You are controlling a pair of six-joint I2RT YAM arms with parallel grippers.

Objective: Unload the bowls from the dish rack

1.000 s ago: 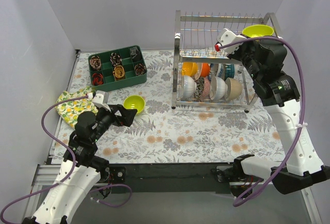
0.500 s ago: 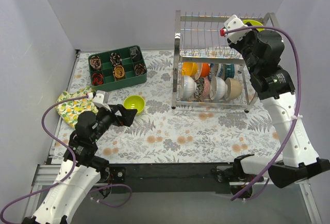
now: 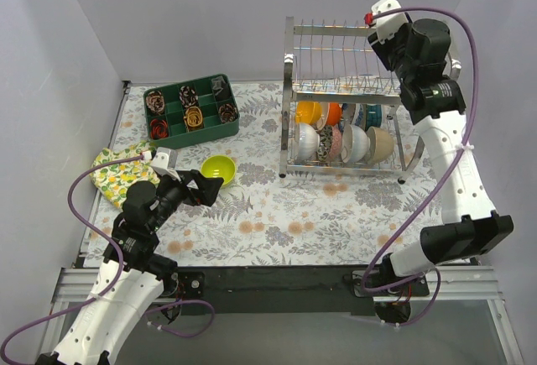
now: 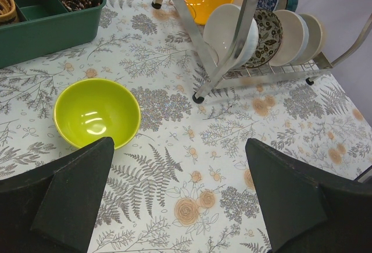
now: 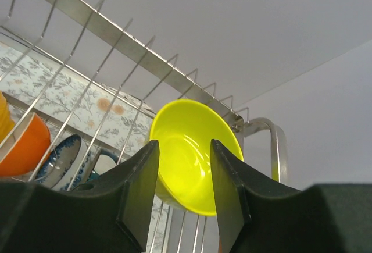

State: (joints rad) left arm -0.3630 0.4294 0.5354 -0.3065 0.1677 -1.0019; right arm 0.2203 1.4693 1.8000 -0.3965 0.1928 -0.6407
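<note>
Plainly the dish rack (image 3: 289, 88) is the biggest hazard: it stands tall on the flowered table (image 3: 336, 214), and the right arm, reaching to the far right corner of its top tier, could snag an upright prong or drag the whole frame if it pulls sideways rather than up. On the lower tier the row of bowls (image 3: 344, 143) stands on edge, packed close, so a jolt to the frame might tip one out. On the top tier a lime-green bowl (image 5: 192, 119) leans tilted among the wires beside the chrome handle. The right gripper (image 5: 184, 145) is parted and empty, its fingers framing that bowl, though I cannot tell whether they straddle the rim or stop short of it (the wrist view flattens depth). Closing too early would pinch air or nudge the bowl off the back, and a thin rim grip may slip. The left gripper (image 4: 179, 148) hangs spread wide, holding nothing, near the second lime-green bowl (image 4: 97, 119) on the table
</note>
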